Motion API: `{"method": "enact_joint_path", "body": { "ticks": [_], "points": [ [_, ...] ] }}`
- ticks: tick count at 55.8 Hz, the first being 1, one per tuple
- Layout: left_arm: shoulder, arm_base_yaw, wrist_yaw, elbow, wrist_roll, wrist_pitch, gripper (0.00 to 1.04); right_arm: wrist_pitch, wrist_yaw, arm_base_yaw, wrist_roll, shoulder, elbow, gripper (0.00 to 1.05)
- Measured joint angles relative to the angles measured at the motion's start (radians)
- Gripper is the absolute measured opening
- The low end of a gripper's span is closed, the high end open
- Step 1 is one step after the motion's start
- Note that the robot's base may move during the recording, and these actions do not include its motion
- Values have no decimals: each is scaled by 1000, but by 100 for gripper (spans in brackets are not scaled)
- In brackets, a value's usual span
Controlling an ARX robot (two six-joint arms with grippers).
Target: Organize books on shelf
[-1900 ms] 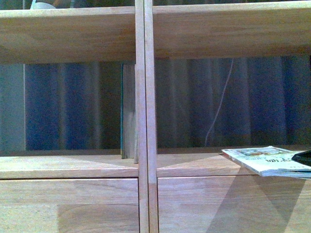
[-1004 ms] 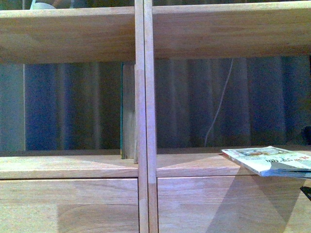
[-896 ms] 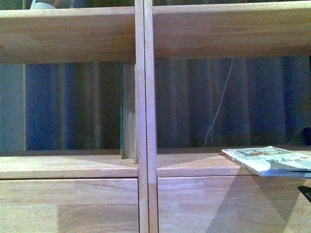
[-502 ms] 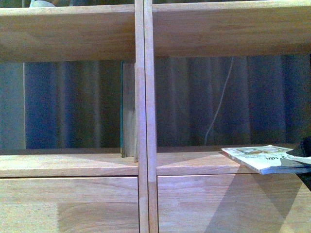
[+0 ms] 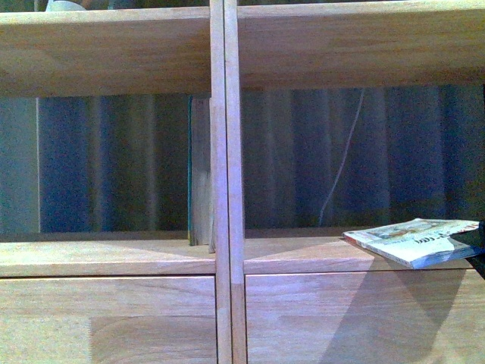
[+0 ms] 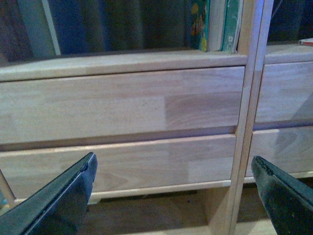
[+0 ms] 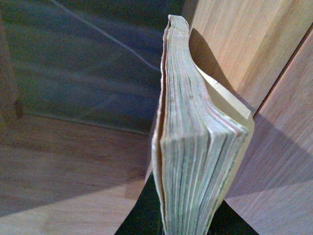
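The paperback (image 5: 413,241) runs off the right edge of the frame. The letters on its cover are too small to read.

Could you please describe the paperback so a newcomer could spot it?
Find the light-wood shelf and its centre post. Right of the post, at the open compartment's far right, is the paperback. It alone lies nearly flat, white cover up; the teal-edged book left of the post stands upright.
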Motion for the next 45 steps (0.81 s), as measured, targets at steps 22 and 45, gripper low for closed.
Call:
{"method": "enact_joint_path", "body": {
  "ticks": [22,45],
  "points": [
    [543,183,286,299,-366,430,97,54,-114,-21,-11,-204,-53,7],
    [1083,-142,213,757,-726,412,97,126,-176,64,-68,-294,-131,7]
  ]
}}
